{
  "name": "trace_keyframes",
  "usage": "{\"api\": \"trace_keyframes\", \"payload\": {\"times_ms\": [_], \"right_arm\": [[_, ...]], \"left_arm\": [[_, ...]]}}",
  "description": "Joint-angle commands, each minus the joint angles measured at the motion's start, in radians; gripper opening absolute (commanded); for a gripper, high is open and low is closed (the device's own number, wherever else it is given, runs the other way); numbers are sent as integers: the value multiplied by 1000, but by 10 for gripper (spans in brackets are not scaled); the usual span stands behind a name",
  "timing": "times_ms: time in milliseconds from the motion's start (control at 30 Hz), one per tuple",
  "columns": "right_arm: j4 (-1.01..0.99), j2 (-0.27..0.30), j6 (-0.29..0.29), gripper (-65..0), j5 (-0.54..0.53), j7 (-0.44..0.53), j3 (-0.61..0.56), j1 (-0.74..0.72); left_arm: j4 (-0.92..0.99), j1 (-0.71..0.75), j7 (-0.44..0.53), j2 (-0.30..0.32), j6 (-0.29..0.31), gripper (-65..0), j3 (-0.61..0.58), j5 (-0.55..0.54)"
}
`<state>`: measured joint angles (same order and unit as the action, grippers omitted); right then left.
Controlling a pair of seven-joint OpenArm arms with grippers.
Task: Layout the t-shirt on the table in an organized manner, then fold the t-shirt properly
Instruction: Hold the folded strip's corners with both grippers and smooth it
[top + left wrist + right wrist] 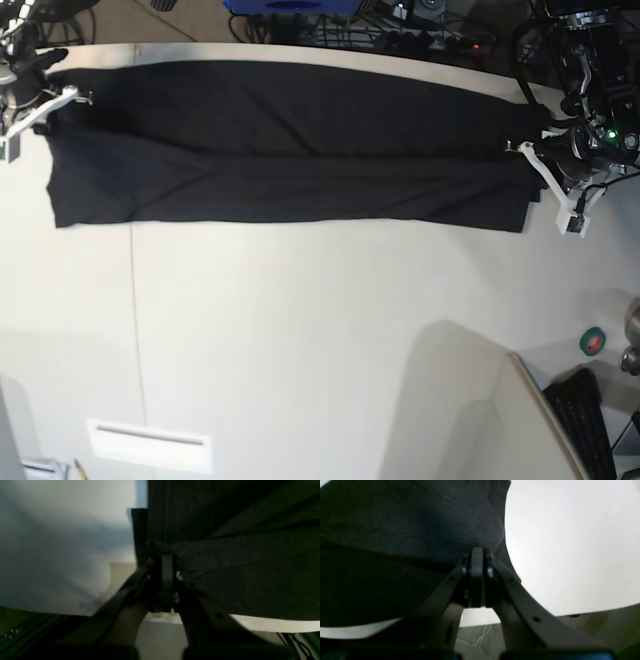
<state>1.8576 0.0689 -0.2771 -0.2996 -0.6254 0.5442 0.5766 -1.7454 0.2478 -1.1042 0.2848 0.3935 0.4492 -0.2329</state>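
Item: black t-shirt (290, 150), stretched as a long band across the far part of the bench (320, 330), each end pinched in a closed pincer, left (166, 555) and right (477, 551); step: laying out; next, likely lower and release evenly.

Black t-shirt (290, 150), stretched into wide band w/ lengthwise folds, lying along far edge of off-white table (320, 330).

the t-shirt (290, 150) lies stretched along the table's (320, 330) far edge.
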Motion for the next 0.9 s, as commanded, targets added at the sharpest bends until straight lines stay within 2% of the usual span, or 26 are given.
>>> {"api": "trace_keyframes", "payload": {"times_ms": [0, 100, 267, 867], "right_arm": [[14, 12, 2, -650, -2, 17, 4, 6], [-37, 9, 2, -650, -2, 17, 0, 6], [-49, -28, 0, -650, 0, 17, -2, 33], [-86, -51, 0, -650, 0, 17, -2, 41]], "left_arm": [[-12, 2, 14, 14, -1, -650, 6, 7], [2, 6, 16, 14, -3, -650, 6, 8], [3, 6, 16, 15, -3, -650, 6, 8], [72, 5, 19, 15, -6, -650, -7, 10]]}}
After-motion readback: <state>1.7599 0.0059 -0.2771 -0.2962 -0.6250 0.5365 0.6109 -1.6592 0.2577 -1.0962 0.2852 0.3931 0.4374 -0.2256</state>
